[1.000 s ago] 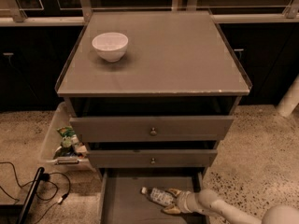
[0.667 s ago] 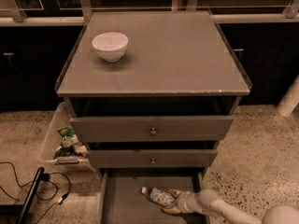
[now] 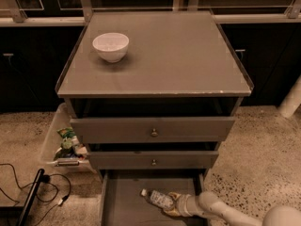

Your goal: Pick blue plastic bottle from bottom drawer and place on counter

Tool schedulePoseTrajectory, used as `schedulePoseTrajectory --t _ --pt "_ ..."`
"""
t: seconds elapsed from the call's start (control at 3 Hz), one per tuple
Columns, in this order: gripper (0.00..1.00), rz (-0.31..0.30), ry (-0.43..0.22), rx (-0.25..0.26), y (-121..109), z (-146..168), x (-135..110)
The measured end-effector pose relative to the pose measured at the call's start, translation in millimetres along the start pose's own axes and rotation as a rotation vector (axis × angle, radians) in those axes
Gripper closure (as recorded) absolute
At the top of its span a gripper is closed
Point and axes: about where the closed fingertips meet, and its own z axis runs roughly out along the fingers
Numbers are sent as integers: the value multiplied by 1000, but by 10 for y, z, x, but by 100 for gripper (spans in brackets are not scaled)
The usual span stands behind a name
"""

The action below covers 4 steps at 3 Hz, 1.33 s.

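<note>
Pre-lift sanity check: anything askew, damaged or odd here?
The bottle lies on its side in the bottom drawer, cap pointing left, with the tool at its other end. The counter looks chipped along its front edge. The bowl sits upright; nothing spilled.

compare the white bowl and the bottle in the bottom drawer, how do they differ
The white bowl stands upright on the counter; the blue plastic bottle lies on its side in the bottom drawer. The bowl is round and open; the bottle is slim and capped. The bowl stands alone; the gripper is at the bottle's base.
</note>
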Motion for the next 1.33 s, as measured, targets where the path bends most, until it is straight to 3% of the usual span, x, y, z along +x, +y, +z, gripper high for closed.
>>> schedulePoseTrajectory --t 0.33,1.0,1.33 --pt "100 1 -2 -2 91 -141 -99" --pt "100 -31 -49 21 215 -735 -467" --pt "100 -63 -14 54 185 -1143 -678"
